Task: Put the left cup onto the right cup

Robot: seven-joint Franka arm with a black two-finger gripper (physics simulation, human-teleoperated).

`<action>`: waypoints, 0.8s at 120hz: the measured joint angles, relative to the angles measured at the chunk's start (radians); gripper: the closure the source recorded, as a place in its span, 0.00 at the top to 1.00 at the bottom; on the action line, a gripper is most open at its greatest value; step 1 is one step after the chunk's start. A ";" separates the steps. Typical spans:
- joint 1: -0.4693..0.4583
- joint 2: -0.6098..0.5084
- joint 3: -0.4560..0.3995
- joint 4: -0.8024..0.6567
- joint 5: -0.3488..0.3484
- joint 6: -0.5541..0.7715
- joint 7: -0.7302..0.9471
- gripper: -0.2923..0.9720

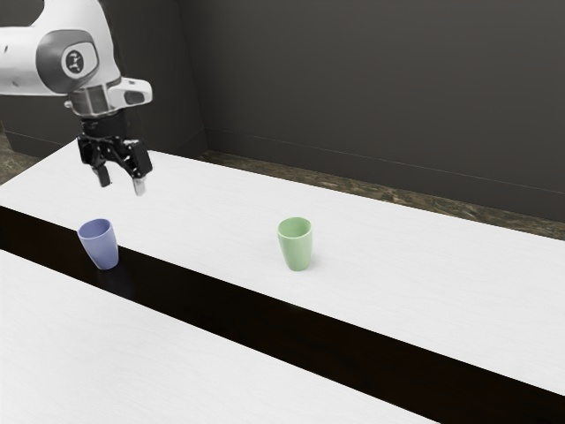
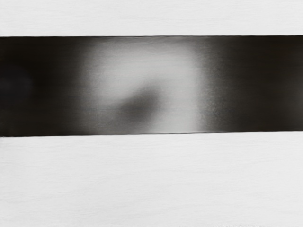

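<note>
While my gripper (image 1: 122, 184) hangs above the table (image 1: 424, 265), jaws apart and gripping nothing, both cups stand mouth up; I can't see down to their bottoms. Blue cup (image 1: 97, 243): exterior view's left, below the gripper, at the edge where the white top meets the dark band (image 1: 265, 314). Plain, tapered, pale blue. Green cup (image 1: 295, 244): same shape, well apart toward the exterior view's right, on white beside the band. Wrist view: band between two white strips, with a pale blurred sheen on it.

Two cups: one lavender cup (image 1: 98, 243) at lower left, one green cup (image 1: 295, 244) near centre. One gripper (image 1: 122, 185), upper left.
</note>
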 joint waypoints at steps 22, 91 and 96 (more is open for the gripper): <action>0.015 0.012 0.047 -0.023 0.014 0.030 0.025 0.77; 0.072 0.138 0.066 -0.028 0.009 0.228 0.143 0.77; 0.074 0.144 0.068 -0.028 0.007 0.239 0.150 0.77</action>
